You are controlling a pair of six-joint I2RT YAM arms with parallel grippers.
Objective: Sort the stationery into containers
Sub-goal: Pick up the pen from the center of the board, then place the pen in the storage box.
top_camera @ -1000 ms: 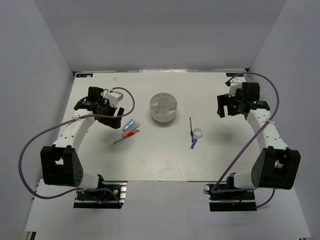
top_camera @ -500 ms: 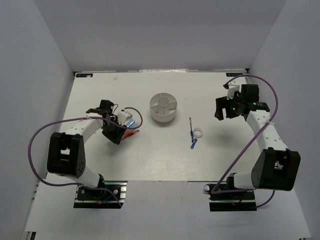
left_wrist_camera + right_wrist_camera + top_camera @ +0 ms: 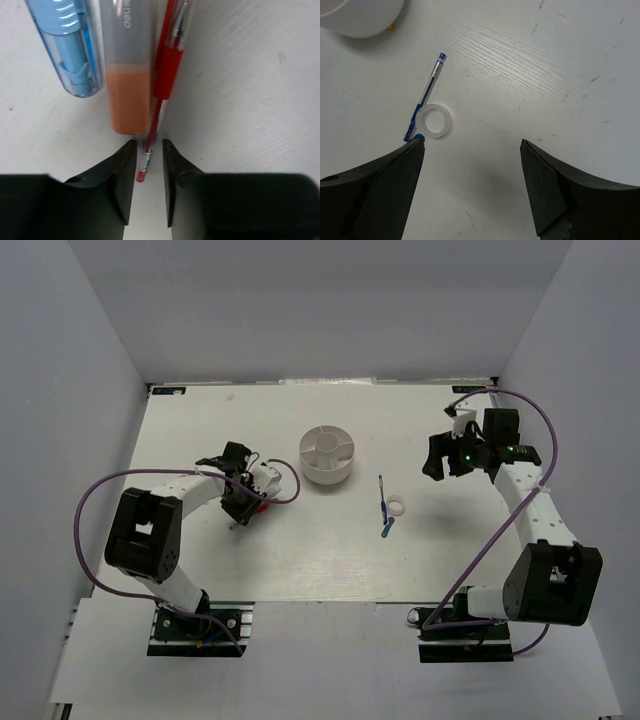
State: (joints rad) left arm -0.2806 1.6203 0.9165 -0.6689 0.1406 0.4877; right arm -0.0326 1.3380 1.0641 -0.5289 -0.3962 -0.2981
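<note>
A thin red pen (image 3: pixel 162 80) lies on the table beside an orange-white piece (image 3: pixel 130 95) and a light-blue piece (image 3: pixel 70 50). My left gripper (image 3: pixel 149 150) is low over the pen's end; its jaws stand narrowly apart, with the pen tip between them and a gap on the right side. In the top view this gripper (image 3: pixel 243 508) is left of the round white tub (image 3: pixel 327 476). My right gripper (image 3: pixel 472 150) hangs wide open above bare table, with nothing in it. A white ring (image 3: pixel 434 121) and a thin blue pen (image 3: pixel 430 85) lie to its left.
A dark-blue piece (image 3: pixel 388 530) lies at the near end of the blue pen (image 3: pixel 381 498), next to the ring (image 3: pixel 398 507). The tub's edge (image 3: pixel 360 20) shows at the right wrist view's top left. Grey walls enclose the table on three sides.
My left arm has swung in and down onto the red pen, and its jaws have narrowed around the pen's end. The right gripper has shifted slightly left and stays open.
</note>
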